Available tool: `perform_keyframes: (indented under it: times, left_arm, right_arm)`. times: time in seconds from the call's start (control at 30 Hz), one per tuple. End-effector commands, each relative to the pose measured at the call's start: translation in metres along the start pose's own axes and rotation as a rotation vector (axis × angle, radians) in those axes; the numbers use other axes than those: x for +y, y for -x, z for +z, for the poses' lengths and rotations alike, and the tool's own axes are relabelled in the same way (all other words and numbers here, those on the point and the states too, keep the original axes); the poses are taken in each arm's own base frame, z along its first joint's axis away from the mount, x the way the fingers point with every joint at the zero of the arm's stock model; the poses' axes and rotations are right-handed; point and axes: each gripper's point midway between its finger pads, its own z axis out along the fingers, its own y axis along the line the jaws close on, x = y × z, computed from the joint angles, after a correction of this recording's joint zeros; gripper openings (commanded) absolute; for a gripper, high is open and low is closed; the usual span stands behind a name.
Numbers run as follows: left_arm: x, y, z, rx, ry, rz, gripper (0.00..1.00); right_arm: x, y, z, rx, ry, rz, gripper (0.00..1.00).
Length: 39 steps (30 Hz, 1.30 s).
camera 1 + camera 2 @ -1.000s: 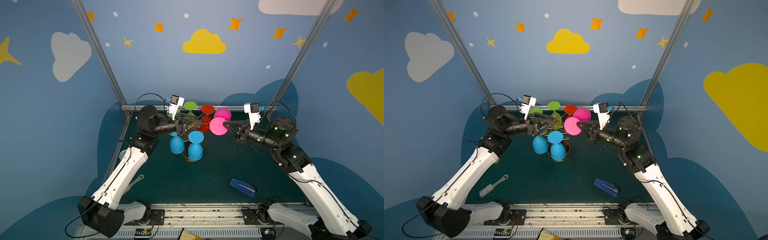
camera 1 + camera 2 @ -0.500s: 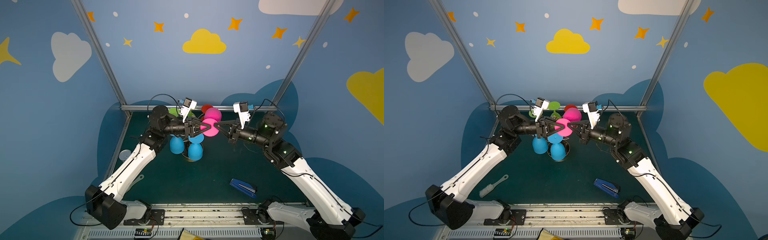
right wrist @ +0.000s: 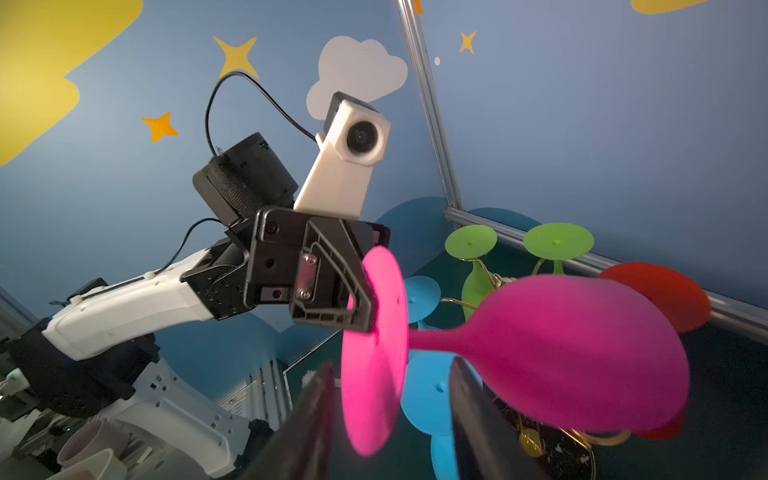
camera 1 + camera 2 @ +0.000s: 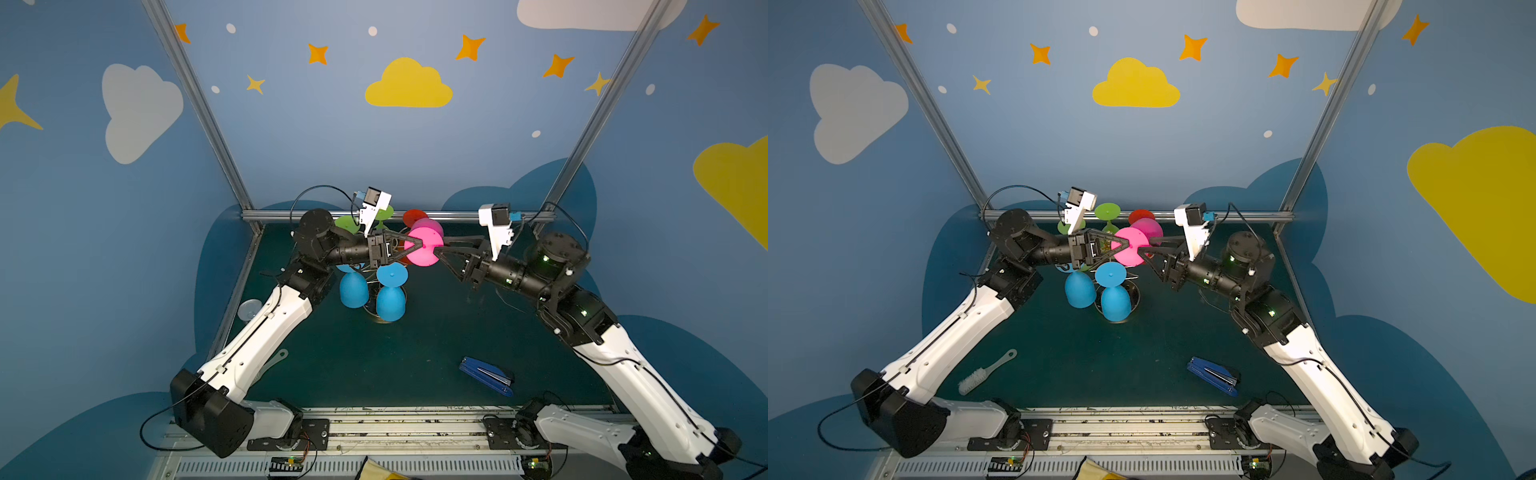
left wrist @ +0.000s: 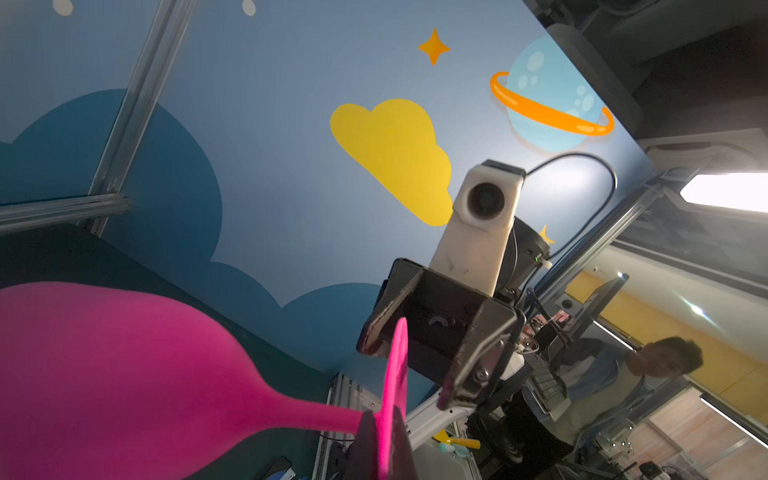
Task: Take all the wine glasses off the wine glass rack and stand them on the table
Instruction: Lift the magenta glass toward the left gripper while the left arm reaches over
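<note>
Blue walls painted with clouds and stars are enclosing a dark green table [image 4: 415, 361]. At frame centre, by the thin gold wire rack [image 4: 1135, 296], the matte pink wine glass [image 4: 424, 251] is lying level, its bowl pointing back and its round foot facing front. The left gripper [image 4: 414, 248] is pinching the foot's rim. The right gripper [image 4: 439, 249] is gaping around the opposite edge.

Two blue glasses [image 4: 353, 291] [image 4: 390, 305], two green glasses [image 3: 471, 241] [image 3: 558, 241], one pink glass [image 4: 424, 251], one rack [image 4: 1136, 293], stapler [image 4: 486, 376], brush [image 4: 986, 372]; red glasses [image 4: 413, 216] unclear.
</note>
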Motion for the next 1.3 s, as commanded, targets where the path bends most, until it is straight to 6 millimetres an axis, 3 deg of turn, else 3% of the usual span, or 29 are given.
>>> perform_keyframes:
  times: [0.0,0.2,0.53,0.87,1.27]
  left_arm:
    - [0.003,0.027,-0.003,-0.087,0.019,-0.111,0.03]
    - [0.008,0.040,-0.005,-0.116,0.003,-0.215,0.04]
    - [-0.001,0.039,-0.008,-0.112,0.020,-0.247,0.04]
    - [-0.011,0.037,-0.012,-0.101,0.012,-0.257,0.04]
    - [-0.028,0.037,-0.015,-0.092,-0.027,-0.254,0.04]
  right_arm:
    - [-0.016,0.007,-0.032,-0.071,-0.163,-0.122,0.70]
    - [-0.028,-0.010,-0.047,-0.092,-0.229,-0.376,0.86]
    - [-0.040,-0.033,-0.010,-0.085,-0.144,-0.676,0.96]
    - [-0.043,-0.029,0.033,-0.064,-0.032,-0.704,0.97]
    - [-0.055,-0.028,0.069,-0.046,0.006,-0.693,0.97]
